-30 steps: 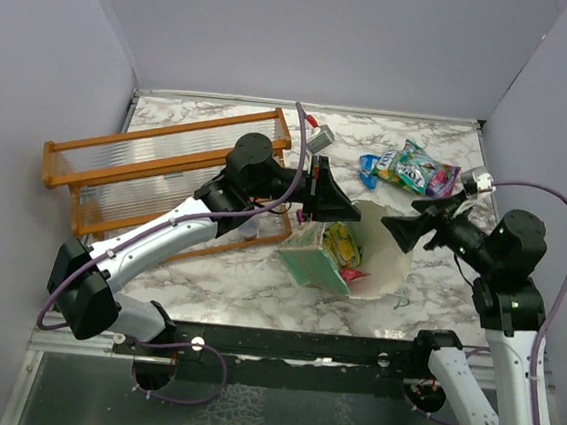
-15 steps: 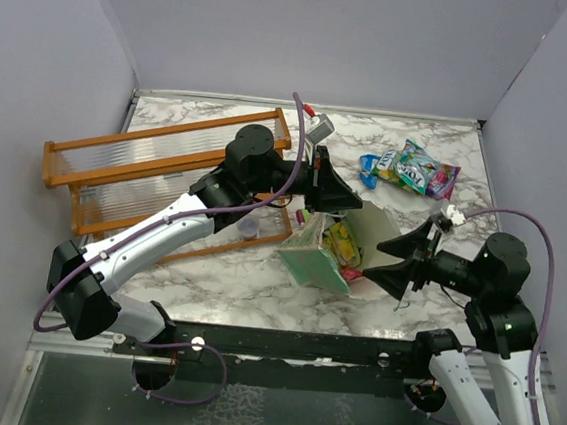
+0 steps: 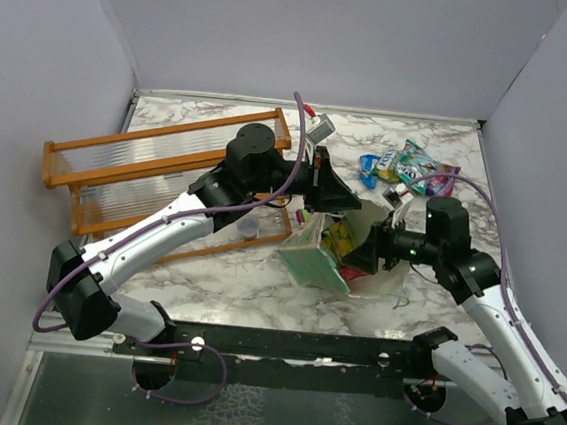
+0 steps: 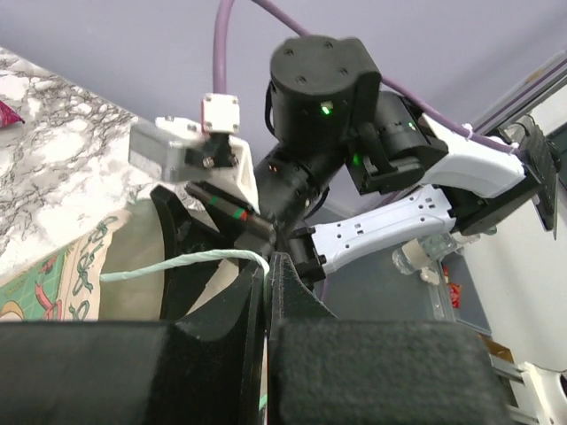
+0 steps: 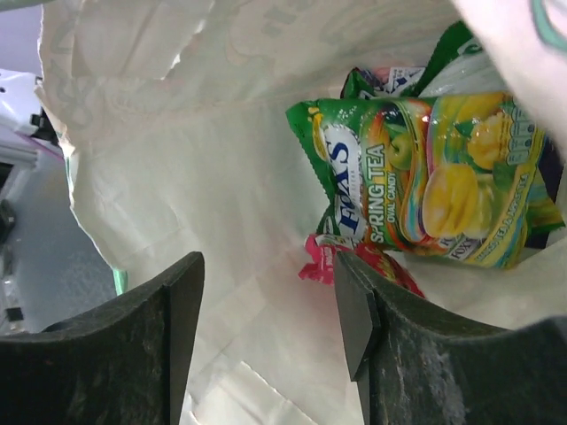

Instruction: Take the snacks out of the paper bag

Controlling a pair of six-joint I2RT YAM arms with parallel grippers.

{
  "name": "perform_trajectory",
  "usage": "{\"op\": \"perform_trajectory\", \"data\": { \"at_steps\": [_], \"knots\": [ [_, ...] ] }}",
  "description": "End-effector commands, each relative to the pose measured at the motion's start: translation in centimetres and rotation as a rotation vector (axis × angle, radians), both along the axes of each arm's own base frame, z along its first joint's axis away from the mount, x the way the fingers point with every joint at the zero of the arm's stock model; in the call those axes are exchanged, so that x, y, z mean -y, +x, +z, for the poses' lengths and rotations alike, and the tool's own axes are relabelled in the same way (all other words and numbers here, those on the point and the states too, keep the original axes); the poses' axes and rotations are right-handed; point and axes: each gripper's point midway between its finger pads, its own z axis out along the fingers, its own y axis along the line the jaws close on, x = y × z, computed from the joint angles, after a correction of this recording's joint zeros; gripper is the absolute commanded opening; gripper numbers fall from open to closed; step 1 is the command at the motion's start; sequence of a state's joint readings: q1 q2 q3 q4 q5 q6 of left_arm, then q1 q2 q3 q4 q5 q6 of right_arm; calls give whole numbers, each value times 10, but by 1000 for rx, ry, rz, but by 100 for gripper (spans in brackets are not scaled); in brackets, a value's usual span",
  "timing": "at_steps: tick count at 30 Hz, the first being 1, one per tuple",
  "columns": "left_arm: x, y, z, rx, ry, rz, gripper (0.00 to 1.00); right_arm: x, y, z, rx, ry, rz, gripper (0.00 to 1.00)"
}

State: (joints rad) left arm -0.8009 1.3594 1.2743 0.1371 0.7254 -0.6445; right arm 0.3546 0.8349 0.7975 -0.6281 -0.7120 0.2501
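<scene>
— Inside the mouth of the paper bag, which lies on its side mid-table and opens to the right, your right gripper has its jaws partly apart with nothing between them. What worries you?

— The green-yellow packet sits deeper in and off to one side, not between the jaws. Close now and you likely pinch the cream lining, or only the red-pink packet beneath it.

— And your left gripper?

— Clamped tight on the string handle, holding the mouth up. That string is thin. Drag a packet out hard and the bag may slide right, or the handle may slip and the mouth collapse around your gripper.

— The teal-white packet?

— Already out, at the far right.
</scene>
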Motion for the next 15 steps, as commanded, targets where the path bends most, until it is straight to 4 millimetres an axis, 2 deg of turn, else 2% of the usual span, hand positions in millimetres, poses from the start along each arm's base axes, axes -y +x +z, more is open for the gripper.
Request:
{"op": "perform_trajectory", "data": {
  "at_steps": [1, 4, 5, 9, 13, 15],
  "knots": [
    [-9, -6, 41, 88, -61, 19, 0, -22, 8, 7, 103, -50, -60, 59],
    [-11, 0, 30, 89, -14, 56, 0, -39, 3, -16, 109, -174, -94, 59],
    [-12, 1, 34, 99, -19, 64, 0, -44, 2, -21, 105, -200, -105, 60],
    [-17, -1, 41, 112, -26, 64, 0, -62, -6, -19, 110, -141, -101, 61],
    [-20, -8, 41, 131, -22, 41, 0, -66, -6, -28, 114, -141, -115, 61],
    [-22, -13, 43, 145, -28, 21, 0, -74, -10, -31, 136, -133, -101, 61]
  ]
}}
